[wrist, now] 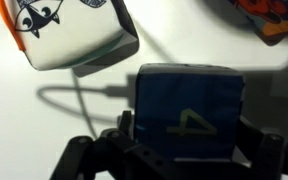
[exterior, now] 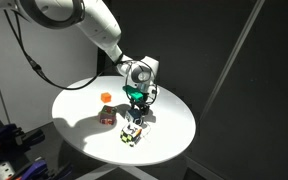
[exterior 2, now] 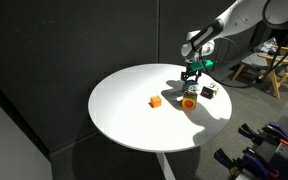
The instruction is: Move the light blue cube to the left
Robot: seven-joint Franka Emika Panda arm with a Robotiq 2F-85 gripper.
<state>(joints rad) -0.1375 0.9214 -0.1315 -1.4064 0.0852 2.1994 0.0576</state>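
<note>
In the wrist view the light blue cube (wrist: 188, 110) fills the lower middle. Its top looks dark blue in the gripper's shadow and bears a pale figure 4. My gripper (wrist: 188, 140) has one finger to each side of the cube and is open. A shadow lies on the white table beside the cube, but whether the cube rests on the surface or is slightly above it can't be told. In both exterior views the gripper (exterior: 136, 99) (exterior 2: 191, 84) hangs over the round table's far part, and the cube is small but visible at the fingers.
A white cube with an orange and black pattern (wrist: 72, 38) lies close by, and an orange and blue object (wrist: 274, 14) sits at the frame corner. On the round white table (exterior: 84, 135) are a small orange cube (exterior: 106, 97), a dark cube (exterior: 107, 118) and a patterned cube (exterior: 132, 136).
</note>
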